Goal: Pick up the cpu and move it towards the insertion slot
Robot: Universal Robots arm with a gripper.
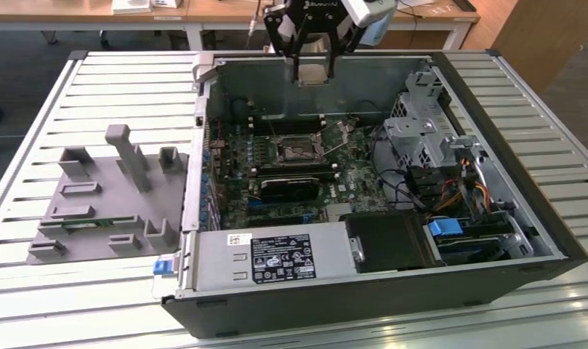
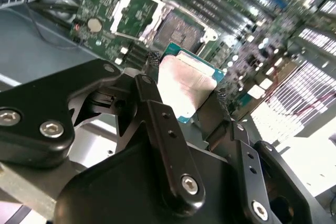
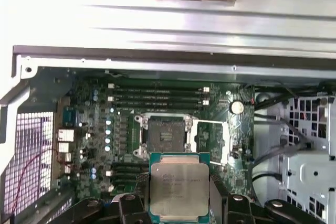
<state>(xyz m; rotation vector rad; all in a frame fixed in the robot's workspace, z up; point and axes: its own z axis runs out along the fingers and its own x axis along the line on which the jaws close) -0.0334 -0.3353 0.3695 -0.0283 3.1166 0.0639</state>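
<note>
My gripper (image 1: 312, 75) hangs above the motherboard in the open computer case, shut on the cpu (image 1: 313, 69). In both wrist views the cpu (image 2: 184, 88) (image 3: 179, 184) is a flat square chip with a silvery top and a green edge, pinched on two opposite sides between the black fingers (image 2: 153, 61) (image 3: 217, 191). The insertion slot (image 1: 299, 151) is a square socket with a dark centre on the green motherboard, its metal lid (image 2: 137, 13) swung open beside it. The slot (image 2: 181, 28) (image 3: 164, 134) lies below the held chip, apart from it.
Grey fixture blocks (image 1: 110, 196) stand on the slatted table (image 1: 51, 94) at the exterior view's left of the case. A black rectangular block (image 1: 288, 190) and long memory slots (image 3: 157, 94) flank the socket. A power supply (image 1: 274, 258) and a drive cage (image 1: 424, 134) fill the case's near and right sides.
</note>
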